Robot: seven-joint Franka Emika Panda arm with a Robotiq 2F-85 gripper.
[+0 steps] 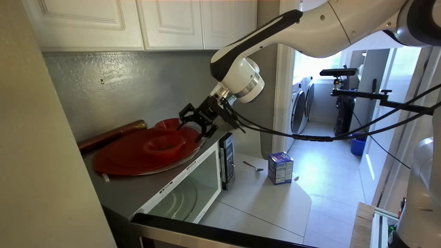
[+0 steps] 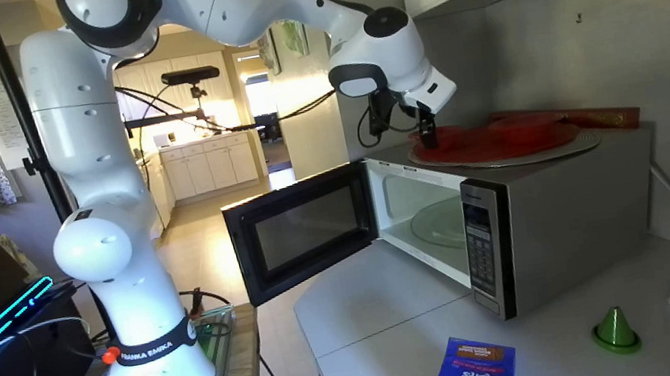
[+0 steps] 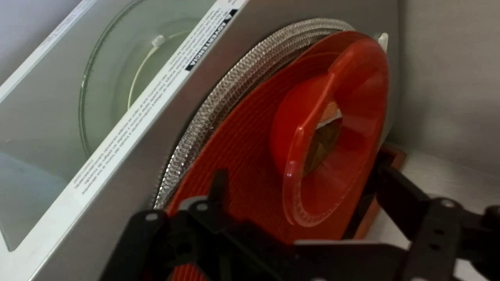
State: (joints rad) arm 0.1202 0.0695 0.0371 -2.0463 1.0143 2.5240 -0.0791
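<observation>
In an exterior view, well left of the fingers (image 1: 207, 132), a long brown object (image 1: 113, 136) lay along the wall (image 1: 137, 86). Nearer them, lower and also leftward, a round red mat (image 1: 117, 158) spread over the top of the microwave (image 1: 117, 193). On it sat a front red bowl (image 1: 164, 146), left of and below the fingers, and a rear red bowl (image 1: 167, 124), left of the upper tip. The fingers themselves hung tilted, released and spread well apart, the wrist view showing a flared bowl (image 3: 361, 125) ahead between the two tips; whether either tip touched it, I could not tell. Right of and below the fingers stood the dark control panel (image 1: 228, 162) at the microwave's end; further right and lower, on the white bench (image 1: 265, 203), lay a spoon (image 1: 256, 168), and beyond it a blue box (image 1: 280, 168) stood upright.
</observation>
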